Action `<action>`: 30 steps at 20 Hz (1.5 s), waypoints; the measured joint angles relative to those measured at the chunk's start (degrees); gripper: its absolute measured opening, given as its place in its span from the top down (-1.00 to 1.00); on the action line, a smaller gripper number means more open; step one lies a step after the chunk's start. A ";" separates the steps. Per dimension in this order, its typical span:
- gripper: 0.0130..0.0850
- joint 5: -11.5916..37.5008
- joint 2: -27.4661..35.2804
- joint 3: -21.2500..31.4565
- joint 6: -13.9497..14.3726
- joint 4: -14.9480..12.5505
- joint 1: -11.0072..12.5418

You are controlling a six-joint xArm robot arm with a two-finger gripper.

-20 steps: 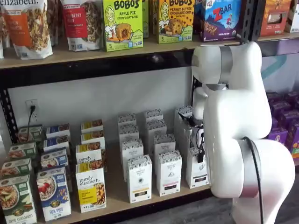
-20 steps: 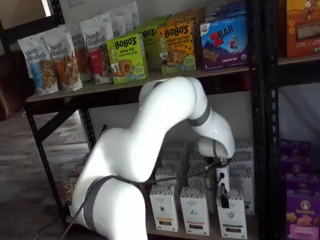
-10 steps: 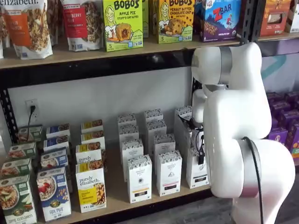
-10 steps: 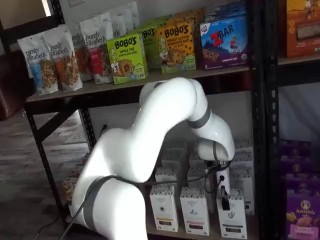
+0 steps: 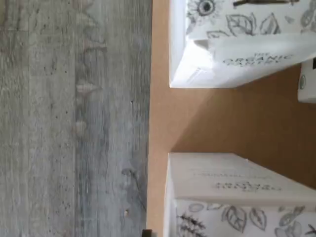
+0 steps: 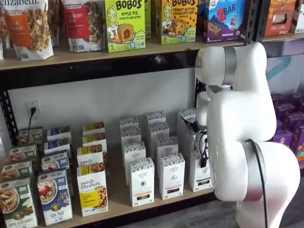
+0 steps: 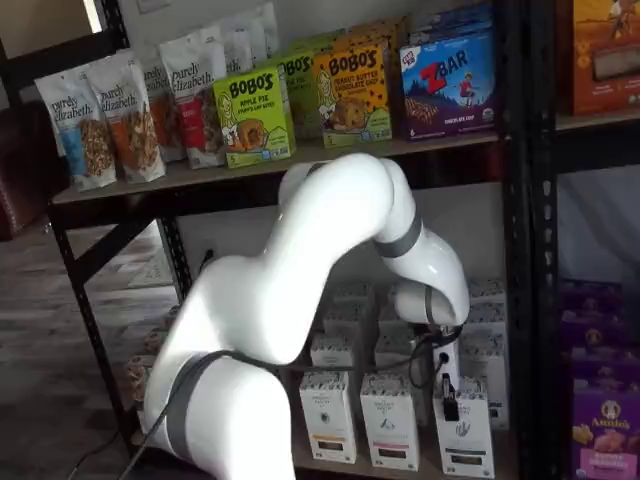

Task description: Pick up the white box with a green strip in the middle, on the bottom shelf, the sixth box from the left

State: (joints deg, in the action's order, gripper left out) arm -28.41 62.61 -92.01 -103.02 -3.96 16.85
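Gripper (image 7: 449,400) low over the white box (image 7: 463,432) (finger state unclear), front row, the bottom shelf (image 6: 121,202)

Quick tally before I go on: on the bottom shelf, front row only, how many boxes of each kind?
White cartons: 3
Yellow purely elizabeth box: 1
Green box: 1
Blue-and-white box: 1
Total: 6
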 joint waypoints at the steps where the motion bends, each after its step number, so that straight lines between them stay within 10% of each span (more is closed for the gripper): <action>1: -0.56 -0.06 -0.07 0.05 -0.10 0.14 -0.03; 7: -0.11 0.34 -0.79 1.01 -0.59 0.70 -0.04; 20: -0.11 4.49 -4.96 8.20 0.36 -0.61 0.23; 30: -0.11 11.49 -17.93 26.34 3.58 -5.48 1.65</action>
State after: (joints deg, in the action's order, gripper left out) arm -16.92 44.68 -65.67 -99.44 -9.44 18.50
